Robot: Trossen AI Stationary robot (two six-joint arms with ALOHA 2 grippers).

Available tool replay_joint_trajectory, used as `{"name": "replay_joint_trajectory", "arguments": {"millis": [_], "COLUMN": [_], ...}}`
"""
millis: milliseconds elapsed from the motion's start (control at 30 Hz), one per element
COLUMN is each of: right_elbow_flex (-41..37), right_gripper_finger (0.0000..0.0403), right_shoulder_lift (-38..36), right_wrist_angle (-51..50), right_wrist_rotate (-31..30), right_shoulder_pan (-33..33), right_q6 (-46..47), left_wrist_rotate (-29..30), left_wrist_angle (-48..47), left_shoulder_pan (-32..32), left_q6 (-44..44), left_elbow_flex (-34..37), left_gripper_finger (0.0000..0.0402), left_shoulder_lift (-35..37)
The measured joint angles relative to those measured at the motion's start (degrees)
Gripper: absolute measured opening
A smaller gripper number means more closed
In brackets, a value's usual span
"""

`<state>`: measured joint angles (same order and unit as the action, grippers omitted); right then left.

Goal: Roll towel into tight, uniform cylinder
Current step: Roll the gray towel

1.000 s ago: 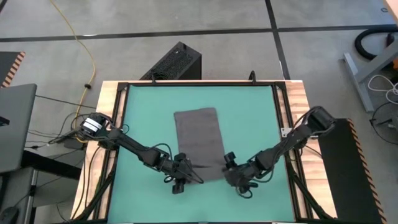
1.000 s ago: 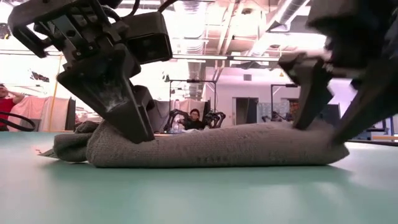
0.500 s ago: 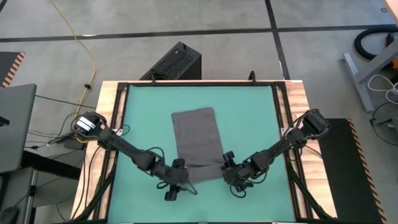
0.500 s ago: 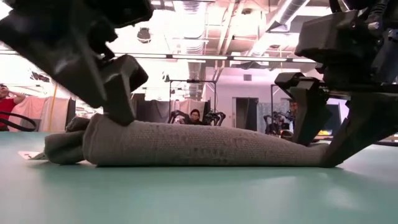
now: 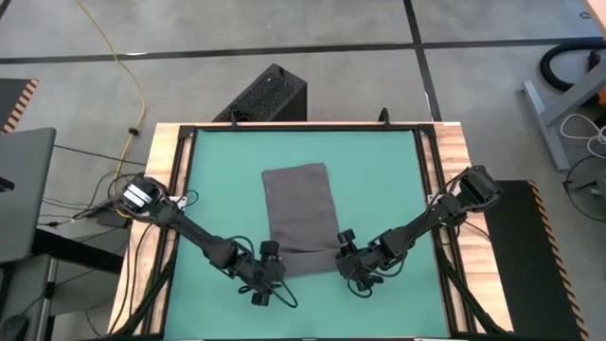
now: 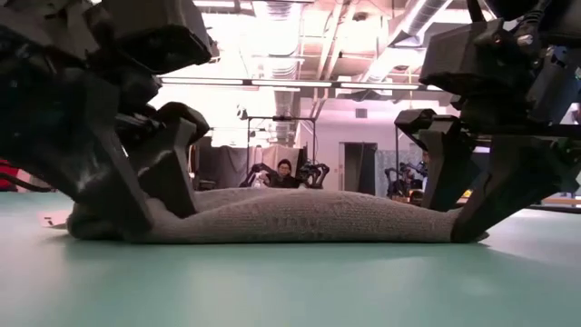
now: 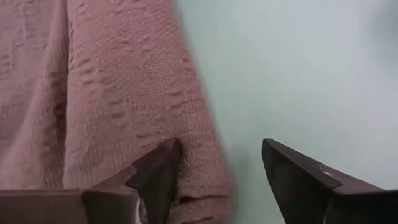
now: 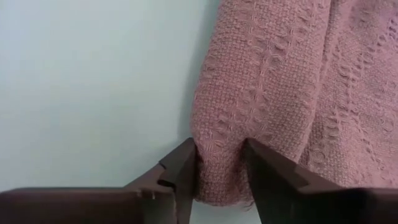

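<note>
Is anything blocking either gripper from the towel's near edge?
Nothing visible. The left gripper stands open, straddling the towel at its near left corner. The right gripper is pinching the near right corner. Only bare mat surrounds them.

Left jaws wider, right jaws narrower.

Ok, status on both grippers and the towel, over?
Left gripper open, straddling the towel's near corner. Right gripper pinching the other near corner. Near edge barely rolled. Nothing in the way.
</note>
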<state>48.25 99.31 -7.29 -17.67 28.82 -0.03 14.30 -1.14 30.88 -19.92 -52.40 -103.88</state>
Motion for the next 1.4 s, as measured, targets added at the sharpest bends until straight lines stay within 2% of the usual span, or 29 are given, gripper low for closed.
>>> {"name": "replay_joint_trajectory", "arguments": {"millis": [167, 267, 400, 567, 600, 700, 900, 967, 1067, 1267, 1400], "right_elbow_flex": [0.02, 0.02, 0.13, 0.13, 0.13, 0.11, 0.01, 0.02, 0.06, -0.23, -0.27], "right_gripper_finger": [0.0146, 0.0123, 0.0077, 0.0032, 0.0028, 0.0026, 0.0026, 0.0026, 0.0027, 0.0028, 0.0028], "right_shoulder_lift": [-0.01, -0.02, -0.08, -0.11, -0.15, -1.24, -5.13, -5.37, -4.58, -3.49, -1.65], "right_wrist_angle": [-0.11, -0.89, -2.05, -2.56, -2.62, -3.15, -2.91, -2.82, -2.25, -0.13, 3.69], "right_wrist_rotate": [1.98, 2.85, 4.75, 8.27, 9.29, 14.1, 29.79, 34.35, 38.74, 40.98, 43.45], "right_shoulder_pan": [-0.11, -0.11, -0.31, -1.31, -1.62, -3.02, -7.74, -9.45, -10.67, -10.64, -11.1], "right_q6": [1.53, 3.34, 5.25, 7.74, 8.55, 10.89, 18.58, 23.01, 27.08, 29.87, 30.49], "left_wrist_rotate": [2.37, 4.63, 6.29, 8.18, 7.55, 2.86, -6.85, -11.25, -17.76, -22.65, -24.77], "left_wrist_angle": [-1.61, -2.48, -3.41, -4.44, -4.47, -4.38, -3.87, 2.44, 18.1, 42.04, 49.09], "left_shoulder_pan": [0.48, 1.13, 1.48, 1.54, 1.43, 0.95, -0.16, -0.5, -0.9, -2.8, -3.81], "left_q6": [0.57, -0.09, -0.46, -4.65, -6.1, -6.59, -9.62, -13.25, -19.14, -36.47, -44.18], "left_elbow_flex": [-0.65, -0.81, -0.92, -0.86, -0.79, -0.47, 0.79, 3.21, 9.32, 21.38, 25.44], "left_gripper_finger": [0.0239, 0.0224, 0.016, 0.0036, 0.0021, 0.0015, 0.0009, 0.0008, 0.0007, 0.0007, 0.0013], "left_shoulder_lift": [-4.63, -6.16, -6.5, -5.88, -5.63, -3.83, 1.7, 2.21, 2.28, 2.38, 2.69]}}
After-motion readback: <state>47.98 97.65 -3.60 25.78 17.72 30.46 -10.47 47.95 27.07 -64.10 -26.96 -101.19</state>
